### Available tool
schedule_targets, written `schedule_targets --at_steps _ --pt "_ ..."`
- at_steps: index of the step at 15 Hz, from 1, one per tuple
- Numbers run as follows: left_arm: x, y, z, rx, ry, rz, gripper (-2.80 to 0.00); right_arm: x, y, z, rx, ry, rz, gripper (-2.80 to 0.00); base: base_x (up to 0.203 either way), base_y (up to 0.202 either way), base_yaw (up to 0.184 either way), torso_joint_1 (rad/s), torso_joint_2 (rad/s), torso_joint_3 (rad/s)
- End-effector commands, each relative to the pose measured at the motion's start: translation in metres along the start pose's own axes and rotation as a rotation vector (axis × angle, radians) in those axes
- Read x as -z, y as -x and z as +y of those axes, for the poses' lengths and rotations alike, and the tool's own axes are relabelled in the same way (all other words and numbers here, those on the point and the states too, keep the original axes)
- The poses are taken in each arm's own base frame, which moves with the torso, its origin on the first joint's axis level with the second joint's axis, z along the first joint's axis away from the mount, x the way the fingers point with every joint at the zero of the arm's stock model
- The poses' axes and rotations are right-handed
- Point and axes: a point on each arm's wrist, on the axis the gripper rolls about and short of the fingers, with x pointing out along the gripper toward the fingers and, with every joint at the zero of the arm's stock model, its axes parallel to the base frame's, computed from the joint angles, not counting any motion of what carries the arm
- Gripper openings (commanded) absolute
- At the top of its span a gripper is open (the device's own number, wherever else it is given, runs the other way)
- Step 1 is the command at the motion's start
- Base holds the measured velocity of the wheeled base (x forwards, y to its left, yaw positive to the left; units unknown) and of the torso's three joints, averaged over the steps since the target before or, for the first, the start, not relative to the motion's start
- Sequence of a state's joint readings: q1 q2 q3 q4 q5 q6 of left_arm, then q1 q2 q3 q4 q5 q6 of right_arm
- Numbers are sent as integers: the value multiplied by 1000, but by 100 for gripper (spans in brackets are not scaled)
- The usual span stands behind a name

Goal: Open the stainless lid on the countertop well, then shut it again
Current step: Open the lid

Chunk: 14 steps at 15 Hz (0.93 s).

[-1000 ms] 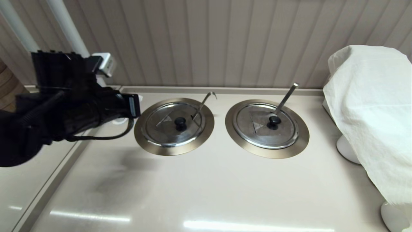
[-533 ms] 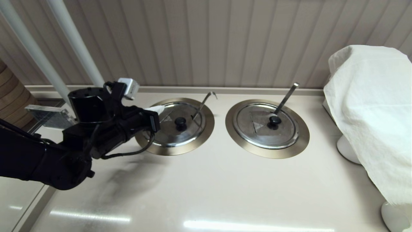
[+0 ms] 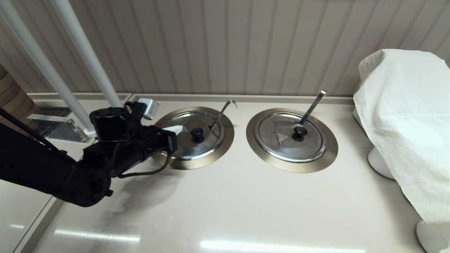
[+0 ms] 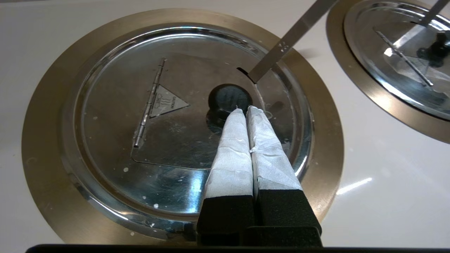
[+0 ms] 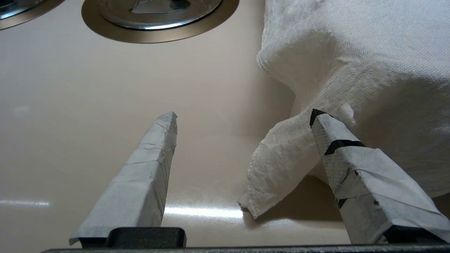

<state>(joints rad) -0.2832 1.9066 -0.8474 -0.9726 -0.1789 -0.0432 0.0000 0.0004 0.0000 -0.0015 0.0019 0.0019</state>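
The stainless lid lies flat and closed on the left countertop well, inside its brushed rim ring. Its black knob sits at the centre, and the thin hook-tipped ladle handle sticks up through a slot behind it. My left gripper is shut, with its taped tips just short of the knob and nothing between them. In the left wrist view the lid shows its hinge and a caution sticker. My right gripper is open low over the counter, outside the head view.
A twin lid with a straight flat-ended ladle handle covers the right well. A white cloth drapes over white stands at the right; its corner hangs between my right fingers. White poles and a clear block stand at the back left.
My left arm has come down and to the right from the counter's left edge. Its shut tips now reach over the left lid, close to the knob. The lid has not moved.
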Motion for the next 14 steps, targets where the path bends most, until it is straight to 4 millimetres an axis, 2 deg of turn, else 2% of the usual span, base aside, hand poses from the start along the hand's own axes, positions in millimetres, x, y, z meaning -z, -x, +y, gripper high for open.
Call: schedule_targets --at_steps 1,6,7,12,14 --pt "2 -6 8 -19 6 -3 -280 0 0 0 0 0 0 0 0 0 0 0 0 0" --pt "-17 4 4 -16 -9 -59 -280 0 0 0 0 0 0 0 0 0 0 0 0 0" --pt "-14 2 3 -22 -9 -51 0 0 0 0 -1 0 0 0 0 0 0 0 0 0" --pt "-6 -3 3 -15 -8 -28 0 0 0 0 -1 0 0 0 0 0 0 0 0 0" --pt "6 -8 4 -12 0 6 0 0 0 0 0 0 0 0 0 0 0 0 0 0"
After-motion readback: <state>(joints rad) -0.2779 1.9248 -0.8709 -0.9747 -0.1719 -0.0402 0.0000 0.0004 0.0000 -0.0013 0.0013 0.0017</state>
